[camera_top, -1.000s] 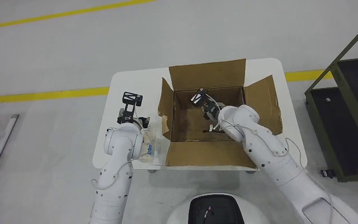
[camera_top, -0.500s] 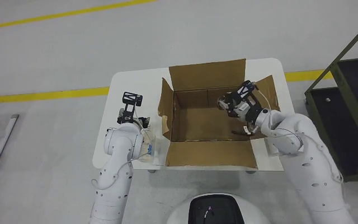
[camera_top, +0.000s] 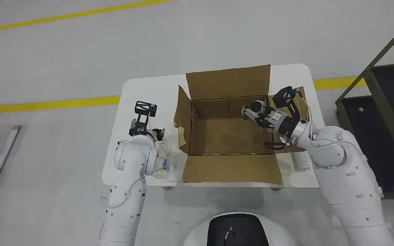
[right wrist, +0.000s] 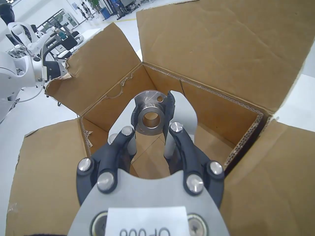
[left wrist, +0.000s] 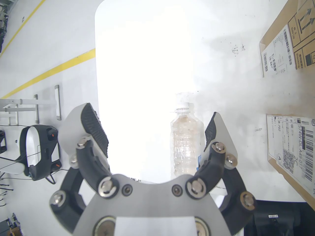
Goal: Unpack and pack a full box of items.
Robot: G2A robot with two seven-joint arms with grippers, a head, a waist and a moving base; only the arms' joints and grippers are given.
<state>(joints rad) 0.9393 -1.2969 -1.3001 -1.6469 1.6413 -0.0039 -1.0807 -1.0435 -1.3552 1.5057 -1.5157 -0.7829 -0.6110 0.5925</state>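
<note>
Overhead and wrist views, shared box (camera_top: 212, 138)

Arms (camera_top: 130, 165): white, glossy, rounded shells with bulging joints.
Left gripper (left wrist: 152, 121): black linkage, white finger backs, ribbed black pads (left wrist: 94, 128), silver screws (left wrist: 106, 186).
Right gripper (right wrist: 152, 114): matching black links; grey wrist plate (right wrist: 152, 195), white printed label (right wrist: 147, 221).

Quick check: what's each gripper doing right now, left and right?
Left gripper: open, holding nothing.
Right gripper: closed on a metal flange, over the open cardboard box.
</note>
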